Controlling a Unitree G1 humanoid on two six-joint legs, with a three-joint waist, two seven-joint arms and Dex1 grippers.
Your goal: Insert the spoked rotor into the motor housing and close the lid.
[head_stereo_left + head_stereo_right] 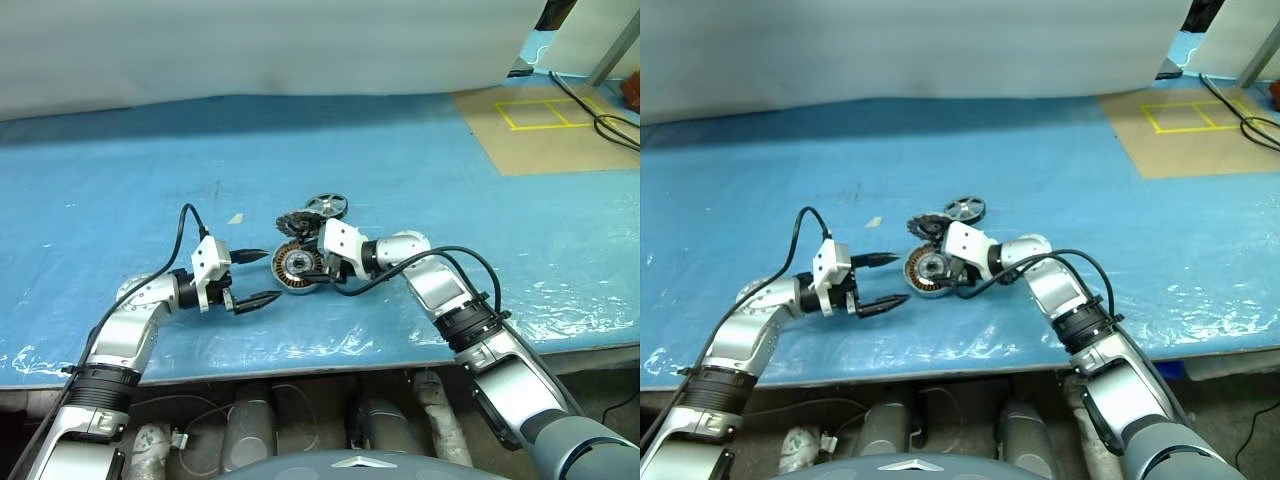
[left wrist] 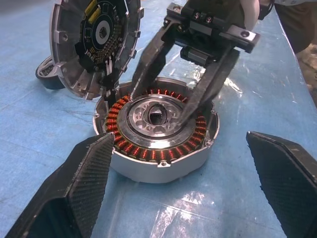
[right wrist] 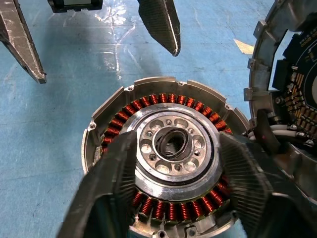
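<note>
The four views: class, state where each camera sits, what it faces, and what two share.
Eye views: on the head, looking forward and down at the blue table; both arms show.
Left wrist view: on the left arm, facing the motor housing past the open left gripper; right gripper opposite.
Right wrist view: on the right arm, over the housing; own fingers frame its hub.
Shared: wrist views both show housing and lid.

- The two head cameras look forward and down from above onto the blue plastic-covered worktop [image 1: 420, 160], from some way back, taking in both arms.
- Each wrist camera peers along its own claw, very near the round grey metal motor housing with copper windings [image 2: 158, 131].
- All four views share that housing.
</note>
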